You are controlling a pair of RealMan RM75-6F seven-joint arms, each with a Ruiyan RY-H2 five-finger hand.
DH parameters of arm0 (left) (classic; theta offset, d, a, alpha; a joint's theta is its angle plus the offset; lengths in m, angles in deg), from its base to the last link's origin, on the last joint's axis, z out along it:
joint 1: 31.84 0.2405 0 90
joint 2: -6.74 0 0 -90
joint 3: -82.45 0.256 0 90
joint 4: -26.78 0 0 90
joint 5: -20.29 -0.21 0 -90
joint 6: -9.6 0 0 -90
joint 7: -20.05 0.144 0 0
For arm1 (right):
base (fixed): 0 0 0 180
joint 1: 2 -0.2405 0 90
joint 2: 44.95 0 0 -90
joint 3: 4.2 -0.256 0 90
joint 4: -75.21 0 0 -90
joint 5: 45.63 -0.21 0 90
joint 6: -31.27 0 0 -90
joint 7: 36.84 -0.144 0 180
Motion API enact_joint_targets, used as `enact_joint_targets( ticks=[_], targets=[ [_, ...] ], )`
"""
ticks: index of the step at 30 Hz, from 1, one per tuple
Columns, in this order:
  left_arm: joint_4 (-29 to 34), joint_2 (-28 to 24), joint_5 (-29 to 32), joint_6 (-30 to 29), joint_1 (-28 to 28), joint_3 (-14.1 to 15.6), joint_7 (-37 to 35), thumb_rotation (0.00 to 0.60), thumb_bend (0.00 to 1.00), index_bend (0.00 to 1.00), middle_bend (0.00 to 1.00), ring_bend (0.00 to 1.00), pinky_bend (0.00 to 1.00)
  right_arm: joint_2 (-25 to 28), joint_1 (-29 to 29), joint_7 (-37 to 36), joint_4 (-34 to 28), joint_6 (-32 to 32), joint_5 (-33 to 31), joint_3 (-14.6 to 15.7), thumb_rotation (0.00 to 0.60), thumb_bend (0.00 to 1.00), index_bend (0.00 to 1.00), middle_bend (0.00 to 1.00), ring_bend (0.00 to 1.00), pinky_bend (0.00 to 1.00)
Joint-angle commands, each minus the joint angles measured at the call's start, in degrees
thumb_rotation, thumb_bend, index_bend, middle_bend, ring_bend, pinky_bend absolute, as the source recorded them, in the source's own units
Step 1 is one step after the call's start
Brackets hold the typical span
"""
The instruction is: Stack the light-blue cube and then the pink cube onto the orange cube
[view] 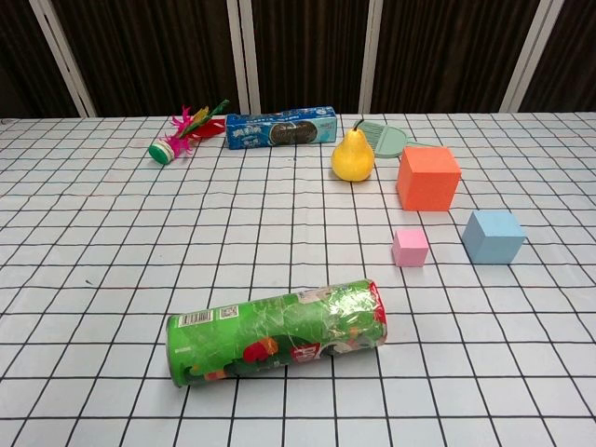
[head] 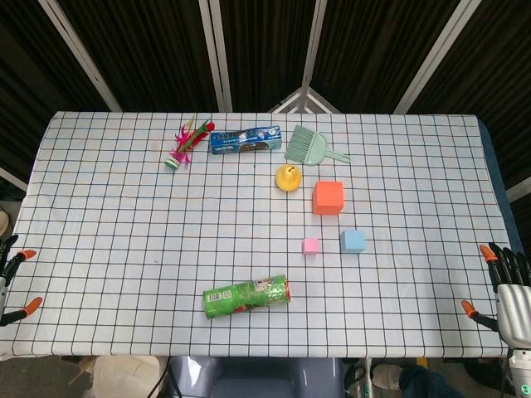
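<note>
The orange cube (head: 328, 197) (view: 428, 177) stands right of the table's middle. In front of it sit the light-blue cube (head: 353, 240) (view: 494, 237) and, to its left, the smaller pink cube (head: 311, 245) (view: 411, 247); all three stand apart on the cloth. My right hand (head: 506, 286) hangs at the table's right front edge, fingers spread, holding nothing, well right of the cubes. My left hand (head: 10, 282) shows partly at the left edge, fingers apart and empty. Neither hand appears in the chest view.
A green snack can (head: 247, 296) (view: 277, 331) lies on its side near the front. A yellow pear (head: 288, 177) (view: 353, 155), green brush (head: 309, 146), blue cookie pack (head: 246, 139) (view: 281, 128) and feathered shuttlecock (head: 182, 147) (view: 177, 140) lie behind on the checked tablecloth (head: 124, 224).
</note>
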State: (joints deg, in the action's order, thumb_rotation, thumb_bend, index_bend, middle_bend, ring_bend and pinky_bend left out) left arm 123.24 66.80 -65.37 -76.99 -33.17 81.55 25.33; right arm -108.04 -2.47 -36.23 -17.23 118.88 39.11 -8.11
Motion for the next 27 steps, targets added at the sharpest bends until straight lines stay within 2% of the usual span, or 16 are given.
enact_joint_targets(
  ticks=[1, 17, 21, 27],
  targets=[
    [0.11, 0.21, 0.07, 0.12, -0.08, 0.02, 0.44, 0.6, 0.21, 0.22, 0.03, 0.0, 0.02, 0.01, 0.01, 0.06, 0.03, 0.0, 0.03, 0.01, 0.6, 0.24, 0.0, 0.07, 0.03, 0.0],
    [0.29, 0.05, 0.43, 0.25, -0.13, -0.05, 0.26, 0.6, 0.21, 0.22, 0.03, 0.0, 0.02, -0.93, -0.53, 1.12, 0.37, 0.06, 1.9, 0.47, 0.6, 0.24, 0.0, 0.07, 0.03, 0.0],
    [0.56, -0.19, -0.81, -1.53, 0.44, -0.02, -0.31, 0.6, 0.21, 0.22, 0.03, 0.0, 0.02, -1.43, -0.73, 1.28, 0.65, -0.3, 2.31, 0.78, 0.6, 0.24, 0.0, 0.07, 0.03, 0.0],
    [0.16, -0.21, -0.59, -1.98, 0.64, -0.28, -1.3, 0.6, 0.21, 0.21, 0.02, 0.0, 0.02, -1.71, -1.81, 2.78, -0.58, -3.33, 2.04, 1.58, 0.6, 0.24, 0.0, 0.07, 0.03, 0.0]
  ],
)
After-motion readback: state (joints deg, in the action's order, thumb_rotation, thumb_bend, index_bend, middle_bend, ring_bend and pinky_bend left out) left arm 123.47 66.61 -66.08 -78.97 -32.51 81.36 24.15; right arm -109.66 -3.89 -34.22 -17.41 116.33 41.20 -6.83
